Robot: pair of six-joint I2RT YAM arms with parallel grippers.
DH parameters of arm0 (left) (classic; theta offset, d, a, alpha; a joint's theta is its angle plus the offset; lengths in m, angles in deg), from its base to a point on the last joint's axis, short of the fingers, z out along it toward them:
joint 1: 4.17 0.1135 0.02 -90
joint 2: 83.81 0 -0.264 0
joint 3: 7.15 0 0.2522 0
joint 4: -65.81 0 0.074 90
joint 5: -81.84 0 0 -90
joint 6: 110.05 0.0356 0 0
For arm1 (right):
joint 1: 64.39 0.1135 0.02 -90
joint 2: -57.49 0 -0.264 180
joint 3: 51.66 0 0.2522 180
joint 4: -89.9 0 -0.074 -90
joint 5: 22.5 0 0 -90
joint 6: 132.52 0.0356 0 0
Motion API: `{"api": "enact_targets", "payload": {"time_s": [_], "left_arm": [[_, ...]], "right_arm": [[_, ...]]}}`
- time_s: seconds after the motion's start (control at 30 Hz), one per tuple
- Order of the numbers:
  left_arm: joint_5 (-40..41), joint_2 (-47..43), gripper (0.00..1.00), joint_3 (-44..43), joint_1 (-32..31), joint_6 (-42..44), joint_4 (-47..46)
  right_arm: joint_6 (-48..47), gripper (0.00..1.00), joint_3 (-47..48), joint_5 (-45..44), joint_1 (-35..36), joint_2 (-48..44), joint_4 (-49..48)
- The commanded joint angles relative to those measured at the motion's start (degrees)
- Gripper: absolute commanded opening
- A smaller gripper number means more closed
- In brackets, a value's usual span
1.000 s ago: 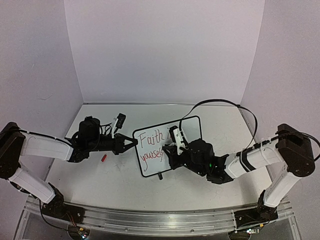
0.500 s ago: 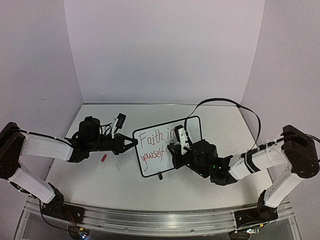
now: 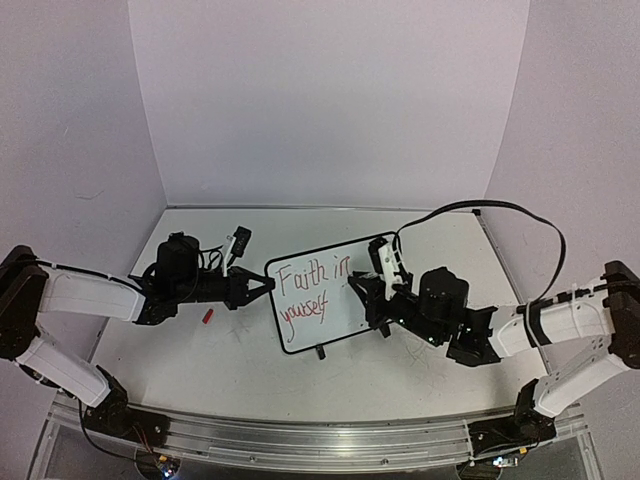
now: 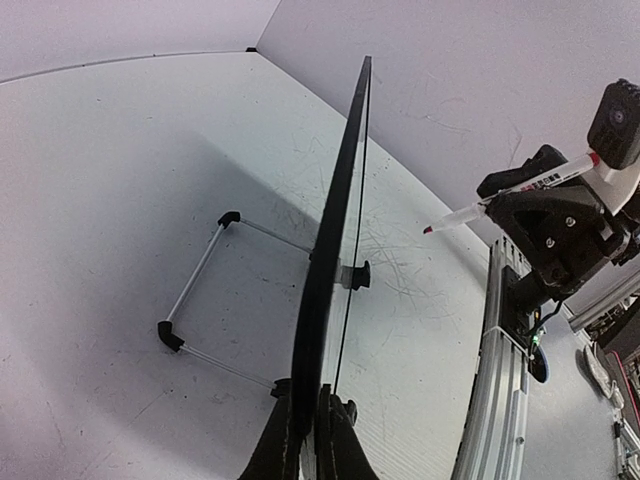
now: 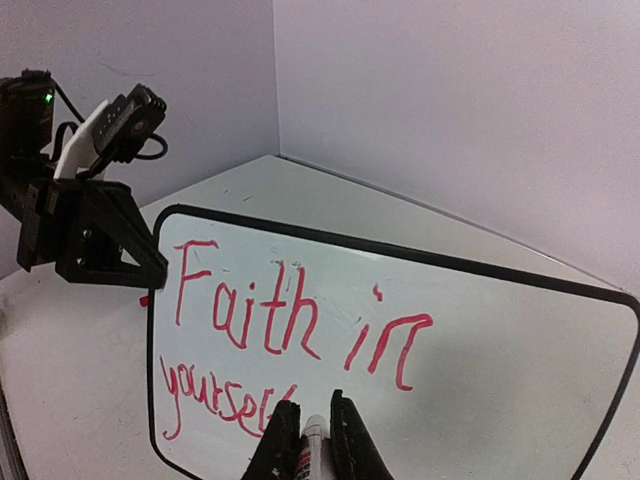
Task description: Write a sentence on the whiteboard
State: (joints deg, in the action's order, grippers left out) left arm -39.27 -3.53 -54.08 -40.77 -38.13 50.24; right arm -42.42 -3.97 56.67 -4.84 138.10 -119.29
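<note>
The whiteboard (image 3: 350,312) stands tilted mid-table, with "Faith in yourself" in red on it. My left gripper (image 3: 262,285) is shut on its left edge. In the left wrist view the whiteboard (image 4: 340,200) is edge-on between my fingers (image 4: 283,440). My right gripper (image 3: 370,296) is shut on a red marker (image 3: 386,260) and sits just off the board's right part. In the right wrist view the marker (image 5: 311,448) lies between the jaws, its tip a short way from the whiteboard (image 5: 500,380), below the writing. The marker (image 4: 505,197) also shows in the left wrist view.
A small red cap (image 3: 208,316) lies on the table left of the board. The board's wire stand (image 4: 195,290) reaches out behind it. A black cable (image 3: 500,208) loops above the right arm. The metal rail (image 3: 300,440) runs along the near edge.
My right gripper has drawn back to the right with the marker, off the board's face. The last letter of "yourself" now shows. The left arm and board have not moved.
</note>
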Motion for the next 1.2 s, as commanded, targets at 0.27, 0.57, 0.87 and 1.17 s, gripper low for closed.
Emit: {"api": "enact_targets", "payload": {"time_s": [0.27,0.57,0.87,1.17], "left_arm": [[3.46,-1.73,0.0,-0.14,0.11,2.09,1.38],[3.41,-2.14,0.0,0.02,0.09,1.82,1.62],[2.93,-1.71,0.0,-0.49,0.12,1.86,1.57],[2.94,-1.69,0.0,-0.63,0.12,1.73,1.64]], "right_arm": [[1.51,0.0,1.52,2.83,0.07,4.93,-1.36],[2.66,0.0,2.28,3.01,0.09,7.52,-1.61],[3.08,0.0,2.57,2.66,0.13,8.71,-1.61],[3.41,0.0,2.71,2.75,0.05,9.39,-1.61]]}}
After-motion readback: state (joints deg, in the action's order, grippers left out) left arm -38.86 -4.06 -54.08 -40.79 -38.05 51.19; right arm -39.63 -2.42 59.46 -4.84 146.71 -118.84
